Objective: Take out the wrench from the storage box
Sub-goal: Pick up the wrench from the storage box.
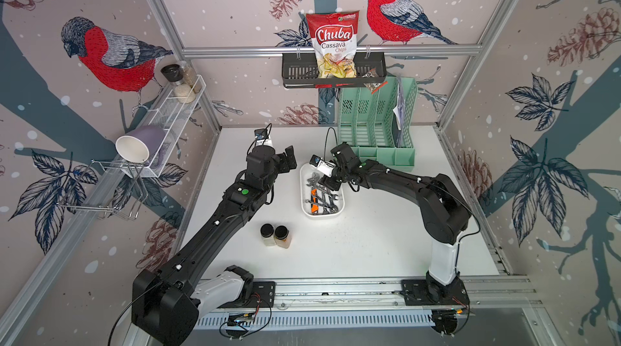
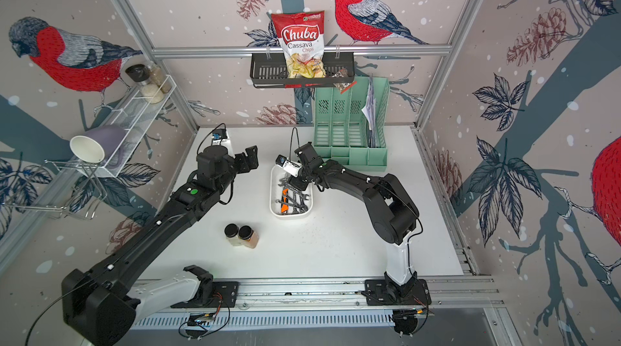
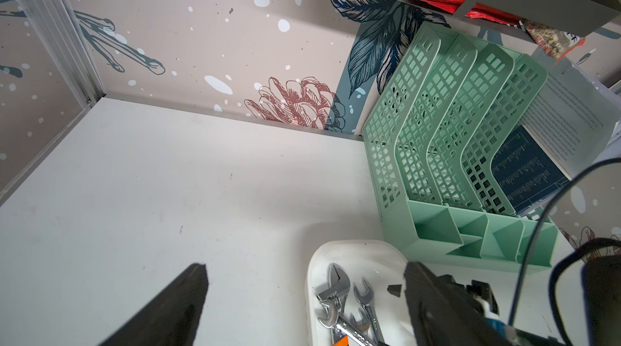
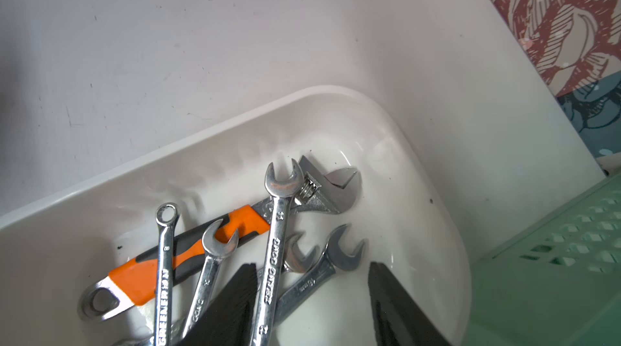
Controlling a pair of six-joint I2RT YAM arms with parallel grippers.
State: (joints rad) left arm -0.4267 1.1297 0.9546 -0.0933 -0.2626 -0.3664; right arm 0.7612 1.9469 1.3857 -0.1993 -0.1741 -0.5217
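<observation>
The white storage box [image 1: 322, 216] [image 2: 291, 215] lies mid-table and holds several steel wrenches [image 1: 321, 198], among them an adjustable wrench with an orange and black handle [image 4: 188, 253]. My right gripper [image 4: 312, 294] [image 1: 327, 181] reaches down into the box's far half, open. A long silver wrench [image 4: 275, 253] and a shorter open-end wrench [image 4: 312, 280] lie between its fingers; one finger [image 4: 235, 297] sits beside the long wrench, the other stands apart. My left gripper [image 3: 307, 307] [image 1: 289, 159] hovers open just left of the box's far end, holding nothing.
Two black-lidded spice jars [image 1: 275, 235] stand on the table in front of the box. A mint-green desk organizer [image 1: 379, 125] stands right behind the box, under a black wall basket [image 1: 295, 73] with a chips bag. A wire shelf with a mug [image 1: 141, 149] lines the left wall.
</observation>
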